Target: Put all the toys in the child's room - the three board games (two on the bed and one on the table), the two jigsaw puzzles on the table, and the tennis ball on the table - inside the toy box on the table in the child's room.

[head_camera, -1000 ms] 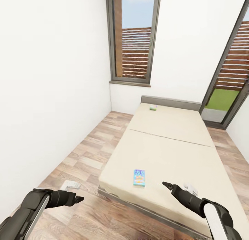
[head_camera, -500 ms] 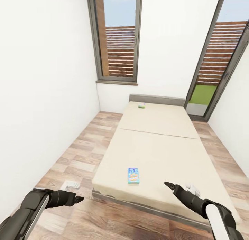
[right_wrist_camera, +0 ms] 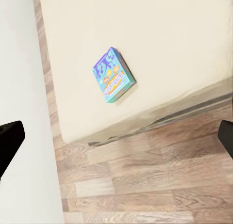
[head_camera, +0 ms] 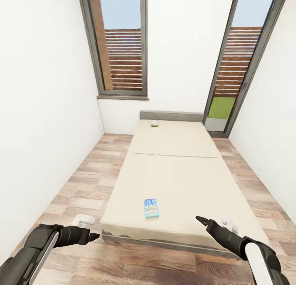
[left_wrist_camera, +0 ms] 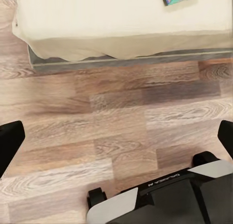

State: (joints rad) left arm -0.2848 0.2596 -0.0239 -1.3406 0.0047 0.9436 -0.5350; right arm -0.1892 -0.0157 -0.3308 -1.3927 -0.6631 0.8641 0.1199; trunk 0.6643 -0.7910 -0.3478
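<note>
On the bed [head_camera: 181, 170], a board game [head_camera: 151, 208] lies ahead of both jaws.

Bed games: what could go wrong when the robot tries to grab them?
The near board game lies flat on the bed, so open fingers might push it instead of gripping it. The far board game sits by the headboard, probably a long reach. The left gripper and right gripper hang low and might bump the bed frame.

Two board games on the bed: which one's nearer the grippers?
The blue-teal board game near the bed's foot edge; the green one lies far off by the headboard.
</note>
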